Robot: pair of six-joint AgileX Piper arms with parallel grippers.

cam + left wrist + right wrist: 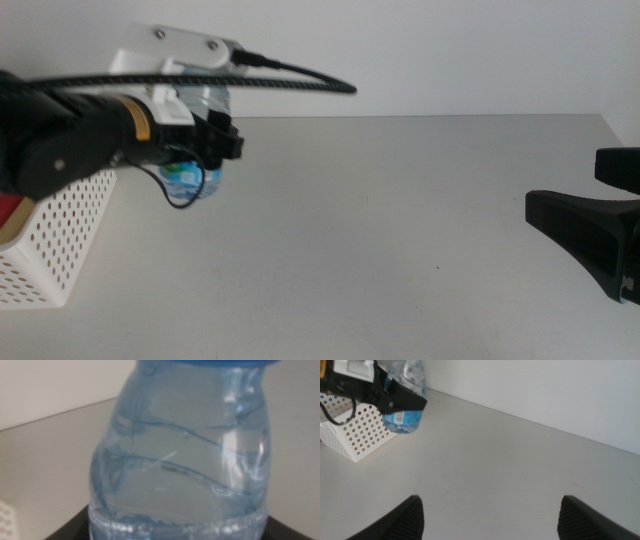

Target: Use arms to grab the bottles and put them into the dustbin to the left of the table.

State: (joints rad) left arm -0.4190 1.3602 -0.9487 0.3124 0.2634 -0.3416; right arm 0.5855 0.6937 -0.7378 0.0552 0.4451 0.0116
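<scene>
My left gripper (218, 140) is shut on a clear water bottle (203, 103) with a blue label and holds it in the air at the table's (380, 230) far left, just right of the white perforated dustbin (60, 240). The bottle (185, 460) fills the left wrist view, with dark jaw parts at its base. From the right wrist view I see the bottle (409, 390) and left gripper (400, 400) beside the dustbin (355, 435). My right gripper (492, 520) waits open and empty at the table's right side (590, 240).
Something red (10, 215) shows inside the dustbin at the picture's left edge. A thick black cable (250, 85) arcs over the left arm. A pale wall runs behind the table's far edge.
</scene>
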